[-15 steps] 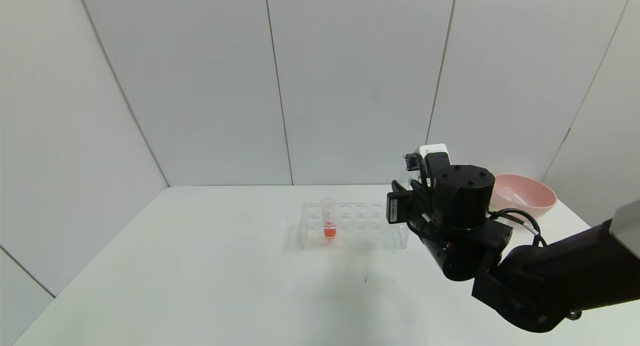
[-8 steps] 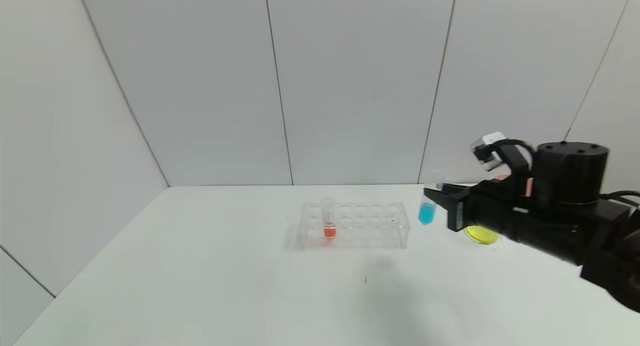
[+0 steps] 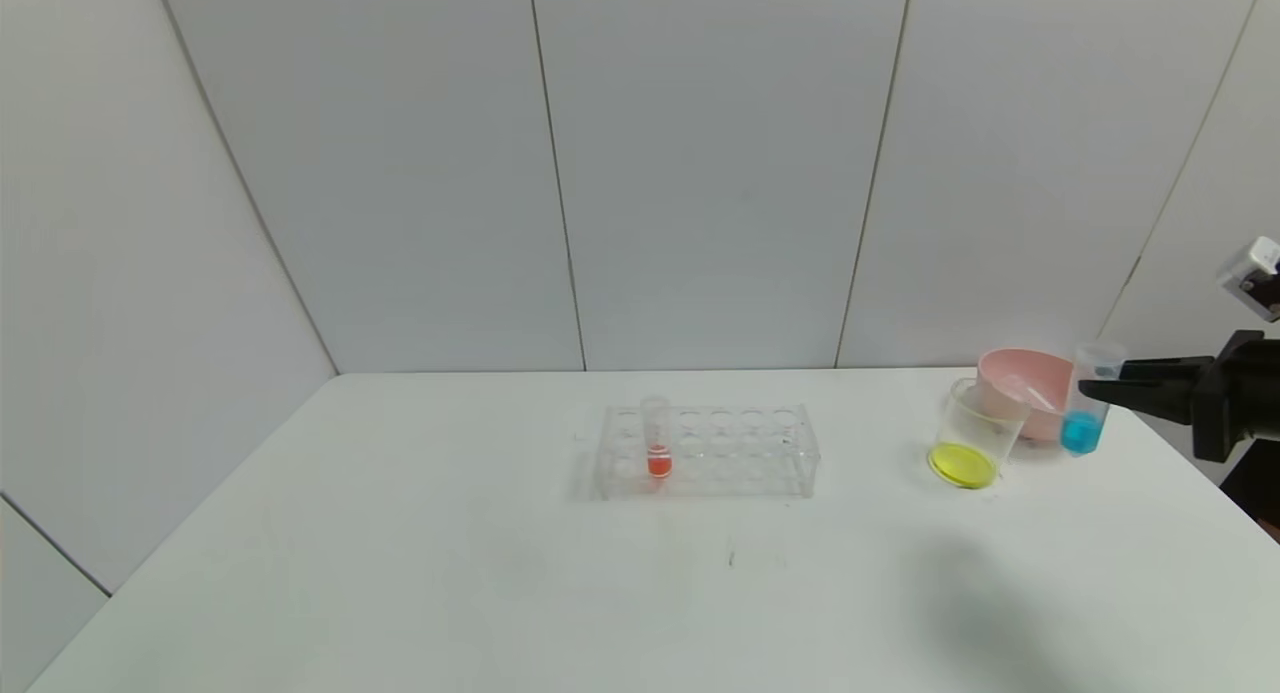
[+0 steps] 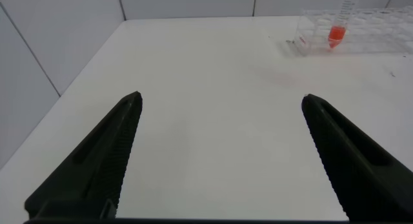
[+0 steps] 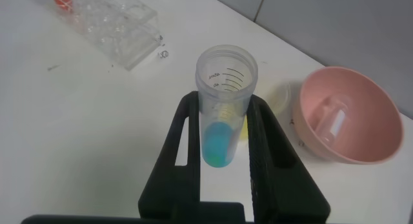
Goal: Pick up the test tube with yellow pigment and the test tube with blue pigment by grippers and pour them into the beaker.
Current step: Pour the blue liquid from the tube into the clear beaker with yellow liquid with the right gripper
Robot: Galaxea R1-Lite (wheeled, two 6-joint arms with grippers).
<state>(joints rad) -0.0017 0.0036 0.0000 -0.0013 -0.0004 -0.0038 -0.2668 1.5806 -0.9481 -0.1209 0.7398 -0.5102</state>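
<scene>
The left gripper (image 4: 219, 153) is idling over bare desk (image 3: 450, 573), jaws wide. The red tube (image 3: 657, 435) is sitting in the rack (image 3: 705, 451). The beaker (image 3: 970, 433) is holding yellow already. Beside the bowl (image 3: 1040, 388), the right gripper (image 3: 1100, 383) is gripping the blue tube (image 3: 1085, 413) upright; tipping short of the beaker risks spilling.

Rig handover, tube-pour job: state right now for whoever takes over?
Right gripper: shut on the blue tube, upright, in the air beside the beaker.
Left gripper: open, holds nothing, over bare table.
Beaker holds yellow liquid; an emptied tube lies in the pink bowl. Orange-red tube is in the rack.
Done: yellow pour, apparently.
Left: tip blue into the beaker.
</scene>
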